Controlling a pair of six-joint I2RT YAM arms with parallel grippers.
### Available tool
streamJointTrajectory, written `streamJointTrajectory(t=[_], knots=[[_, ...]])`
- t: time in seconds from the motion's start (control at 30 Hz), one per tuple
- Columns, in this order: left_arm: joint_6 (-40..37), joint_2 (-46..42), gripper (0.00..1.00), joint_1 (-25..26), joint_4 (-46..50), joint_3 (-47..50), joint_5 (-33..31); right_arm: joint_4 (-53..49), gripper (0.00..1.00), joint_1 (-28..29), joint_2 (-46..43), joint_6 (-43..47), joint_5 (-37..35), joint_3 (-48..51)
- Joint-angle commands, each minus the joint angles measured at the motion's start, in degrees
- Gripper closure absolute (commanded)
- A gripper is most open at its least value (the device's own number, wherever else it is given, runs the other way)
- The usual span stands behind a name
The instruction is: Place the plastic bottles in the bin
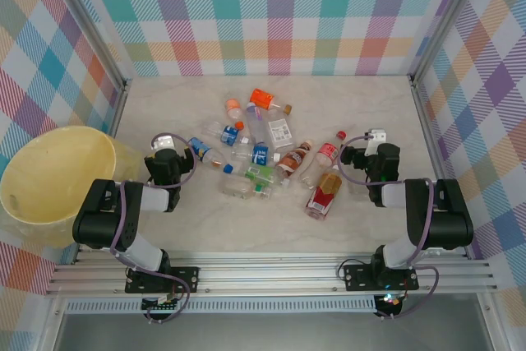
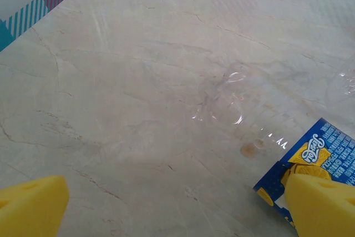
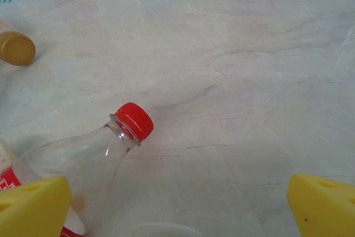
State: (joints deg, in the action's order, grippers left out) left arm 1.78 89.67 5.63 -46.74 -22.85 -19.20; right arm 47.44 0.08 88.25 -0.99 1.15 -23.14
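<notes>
**A:** How far along is this?

**B:** Not started, I'd say. The plastic bottles point(image 1: 261, 154) lie in a loose heap in the middle of the surface point(image 1: 370, 104), between the two arms. There are roughly a dozen, some crushed. The bin point(image 1: 82, 154) sits off to the left, beside the left arm, and I can see nothing inside it.

**A:** Is either claw holding anything?

**B:** No. The left claw point(image 2: 176, 206) is spread wide and empty, low over the surface. A blue-labelled bottle point(image 2: 327, 156) lies right at one of its fingers, though I can't tell whether it touches. The right claw point(image 3: 178, 206) is just as wide and also empty, with a red-capped bottle point(image 3: 94, 165) lying by its other finger, neck pointing into the gap.

**A:** So what's left?

**B:** All of it, by the look of things. Every bottle has to be picked up and carried across to the bin. Each claw has a bottle near its fingers, so a first grasp seems near. The right arm's bottles face the longer trip, since the bin is on the far left.
</notes>
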Motion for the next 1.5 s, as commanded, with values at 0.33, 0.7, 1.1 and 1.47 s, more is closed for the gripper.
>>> streamJointTrajectory(t=[0.33, 0.7, 1.1, 1.47], knots=[[-0.34, -0.28, 0.00, 0.70, -1.77, 0.07, -1.09, 0.21, 0.00, -0.05, -0.12, 0.27, 0.49, -0.50], [-0.27, -0.34, 0.00, 0.71, -1.88, 0.16, -0.93, 0.45, 0.00, -0.03, -0.26, 0.37, 0.52, -0.32], [-2.81, -2.82, 0.00, 0.79, 4.19, -2.40, 5.02, -10.66, 0.00, -0.08, -7.46, 0.01, -0.06, -3.62], [5.79, -15.89, 0.00, 4.79, 34.51, -16.72, 0.66, -57.43, 0.00, -0.08, -18.29, -28.38, -7.97, -19.05]])
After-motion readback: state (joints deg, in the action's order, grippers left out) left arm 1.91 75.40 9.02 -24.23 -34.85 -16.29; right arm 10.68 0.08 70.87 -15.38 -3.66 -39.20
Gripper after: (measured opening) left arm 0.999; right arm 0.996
